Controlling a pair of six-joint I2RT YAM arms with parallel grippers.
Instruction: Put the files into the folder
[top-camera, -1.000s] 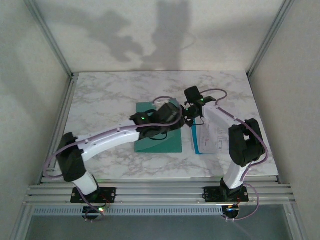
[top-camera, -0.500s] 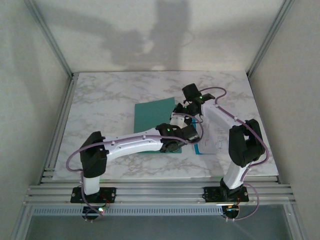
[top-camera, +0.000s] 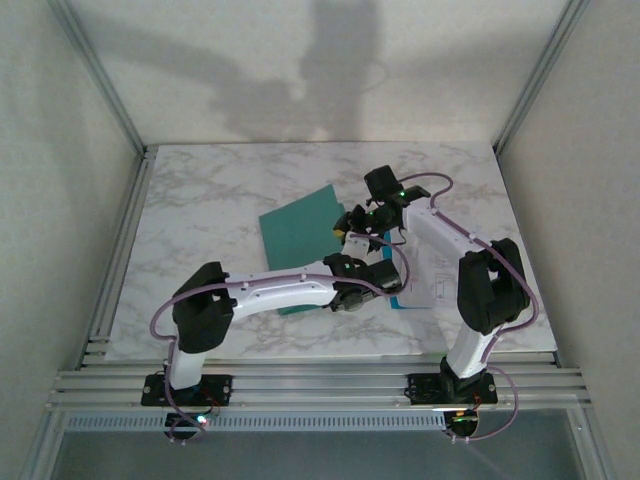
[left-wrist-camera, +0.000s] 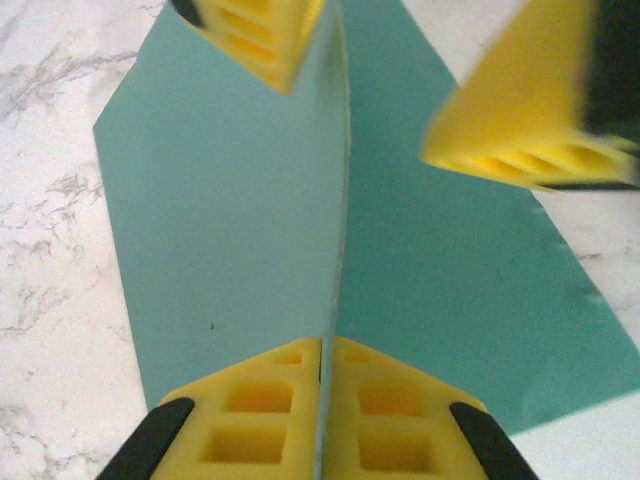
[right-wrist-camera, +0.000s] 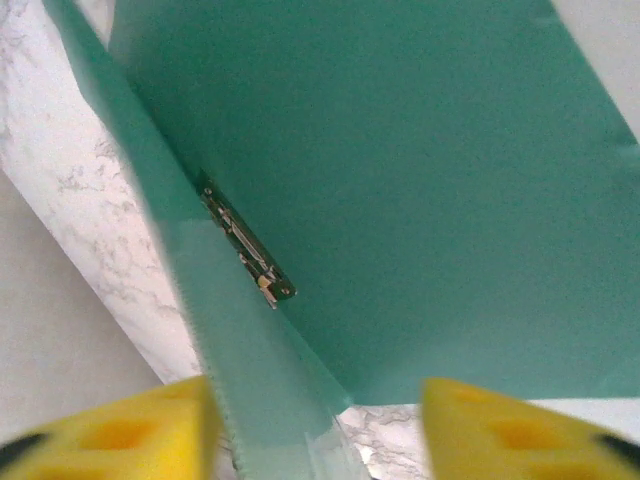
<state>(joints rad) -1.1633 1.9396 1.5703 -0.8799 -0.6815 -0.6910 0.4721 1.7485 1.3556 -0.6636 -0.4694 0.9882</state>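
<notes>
The thin teal-green card folder lies open on the white marble-pattern table, near its centre. In the right wrist view, the folder's inner face shows plain teal card and a small metal clip along the fold. The white printed paper files, one with a blue strip along an edge, lie flat on the table at 3 o'clock from the folder, outside it and partly under the right arm.

The left gripper is clenched on the free edge of the folder's cover. Its yellow fingers meet with only the card between them, and the cover stands upright, edge-on to the left wrist camera.

The right gripper sits at 12 o'clock from the left gripper. Its jaws stand wide apart and grasp nothing. The raised cover passes between them, just beside one finger. Whether they touch cannot be told.
</notes>
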